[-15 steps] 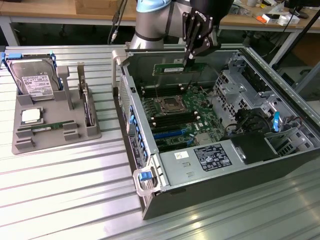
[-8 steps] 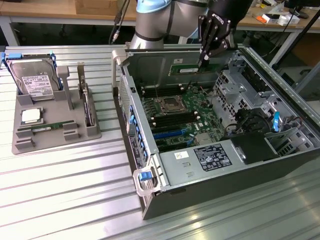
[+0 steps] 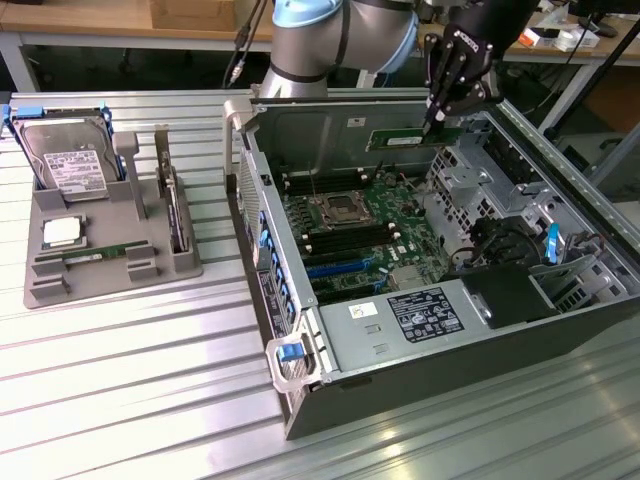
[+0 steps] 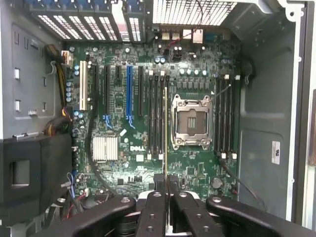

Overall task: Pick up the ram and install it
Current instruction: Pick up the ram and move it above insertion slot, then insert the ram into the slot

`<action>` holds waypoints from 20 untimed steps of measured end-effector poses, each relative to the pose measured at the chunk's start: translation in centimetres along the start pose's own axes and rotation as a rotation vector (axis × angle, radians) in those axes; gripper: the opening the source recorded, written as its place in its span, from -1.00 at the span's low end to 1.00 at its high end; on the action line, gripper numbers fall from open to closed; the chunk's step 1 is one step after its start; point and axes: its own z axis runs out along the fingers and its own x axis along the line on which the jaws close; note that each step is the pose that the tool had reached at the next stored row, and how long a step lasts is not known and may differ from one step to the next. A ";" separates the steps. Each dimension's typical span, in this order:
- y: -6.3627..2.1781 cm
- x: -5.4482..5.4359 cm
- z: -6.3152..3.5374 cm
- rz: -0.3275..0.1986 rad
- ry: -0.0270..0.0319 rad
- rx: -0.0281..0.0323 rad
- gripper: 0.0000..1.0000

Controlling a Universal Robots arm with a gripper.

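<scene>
Exterior view's left, about 9 o'clock from the case: grey moulded plastic parts tray (image 3: 40,285) on the ribbed metal table (image 3: 130,400). A large silver hard drive with a white label (image 3: 68,165) stands in it at the 12 o'clock end. A square silver processor chip (image 3: 62,232) sits just below that. A spare green memory stick (image 3: 95,255) lies flat in a groove at the tray's 6 o'clock side.

Centre: open dark steel computer case (image 3: 400,370) lying on its side, with a blue pull tab (image 3: 290,350) on its near corner. Inside is the green motherboard (image 3: 360,225) with an empty silver-framed processor socket (image 3: 338,210) and rows of long black memory slots (image 3: 345,243) at the socket's 6 o'clock.

At roughly 1 o'clock from the socket, the black multi-link robot gripper (image 3: 437,118) hangs over the case with the pincer pinched narrow. It clamps the ram (image 3: 412,138), a long thin green board with a white label. The ram is level and long side across, up by the case's far wall and apart from the board.

Wrist view: black fingers (image 4: 154,197) are close together, and the ram (image 4: 165,148) shows edge-on as a thin line. It runs along the black slots (image 4: 157,116) just beside the socket (image 4: 191,121); can't tell which slot it lines up with
</scene>
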 end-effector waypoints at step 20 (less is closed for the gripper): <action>-2.44 0.0 0.11 0.000 0.0000 0.0000 -0.76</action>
